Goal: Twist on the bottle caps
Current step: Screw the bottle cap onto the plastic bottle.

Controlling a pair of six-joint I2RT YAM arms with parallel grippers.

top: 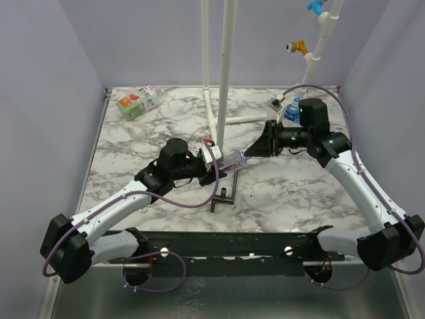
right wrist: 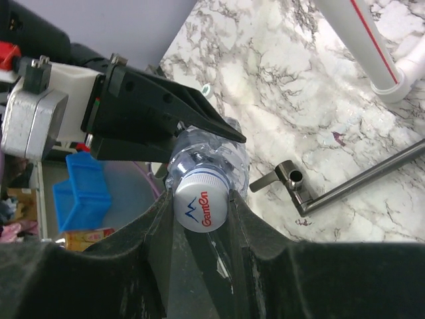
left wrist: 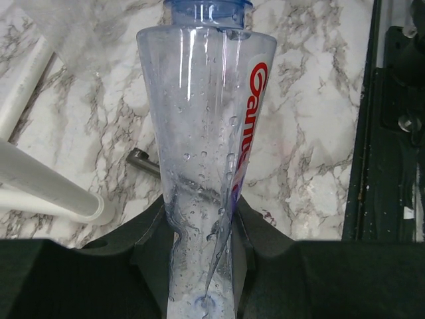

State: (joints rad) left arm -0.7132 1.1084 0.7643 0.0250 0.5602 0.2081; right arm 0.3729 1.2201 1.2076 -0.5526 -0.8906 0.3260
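Bright, even light falls from above onto the marble worktop (top: 285, 193), leaving only faint, soft shadows around the bottle (top: 234, 159). In the left wrist view the bottle carries pale vertical glare streaks, and its near end blurs. The right wrist view is sharp at the cap (right wrist: 202, 207) on the bottle and softer below it.

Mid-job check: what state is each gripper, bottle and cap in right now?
Left gripper: shut on clear bottle.
Clear bottle: held off the table, squeezed in at the grip.
White cap: on the bottle's mouth; how far threaded unclear.
Right gripper: shut on white cap.
Green juice carton: lying on its side, far left.
Blue-labelled bottle: far right, partly hidden; cap unclear.
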